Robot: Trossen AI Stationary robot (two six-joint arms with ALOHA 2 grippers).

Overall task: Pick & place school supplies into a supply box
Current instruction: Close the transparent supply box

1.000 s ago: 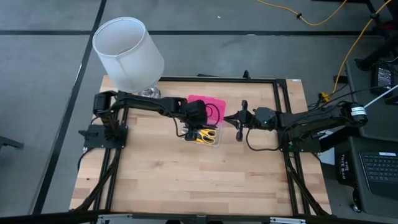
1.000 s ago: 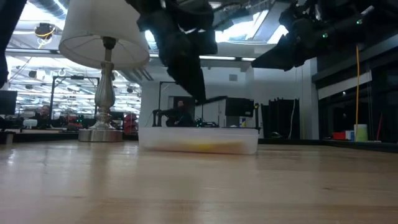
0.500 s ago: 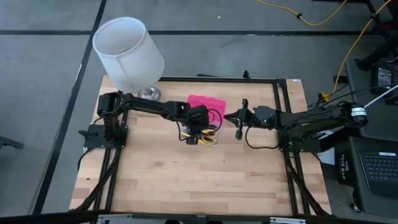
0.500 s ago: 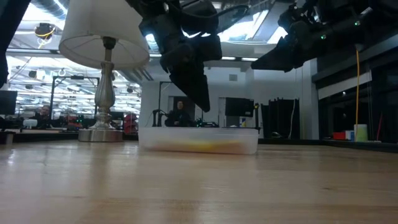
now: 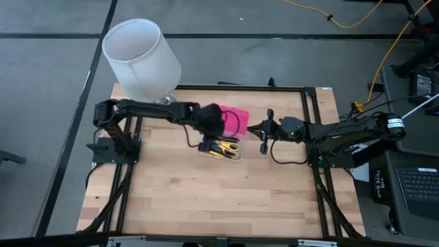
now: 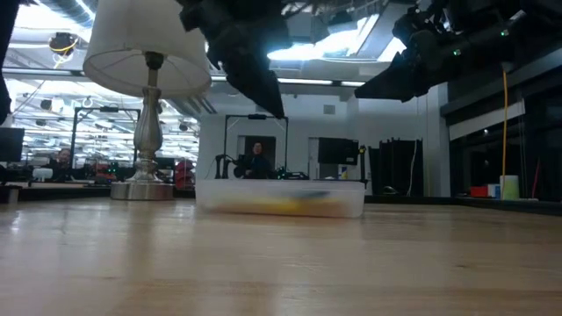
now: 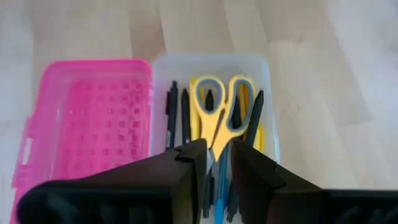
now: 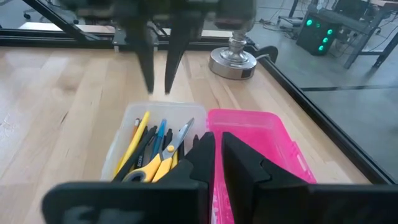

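Observation:
The supply box's clear base (image 7: 211,59) lies on the table with its pink lid (image 7: 93,118) folded open flat beside it. Yellow-handled scissors (image 7: 221,109) lie on top of black, blue and yellow pens and pencils (image 8: 144,146) inside the base. My left gripper (image 7: 217,165) hangs above the base (image 5: 223,149), pointing down, open by a narrow gap and empty; the right wrist view shows its fingers (image 8: 160,68) apart. My right gripper (image 5: 251,128) hovers level to the right of the box, shut and empty.
A lamp with a white shade (image 5: 140,58) stands on its metal base (image 6: 140,189) at the table's far left, close behind the left arm. Bare wood stretches across the near half of the table (image 5: 219,199). A black frame edges the table.
My left gripper dipped toward the box's base, then rose well above it and drew back a little toward the table's far-left side. It let go of a thin dark pen-like thing into the base. The box stayed put. The right arm kept still.

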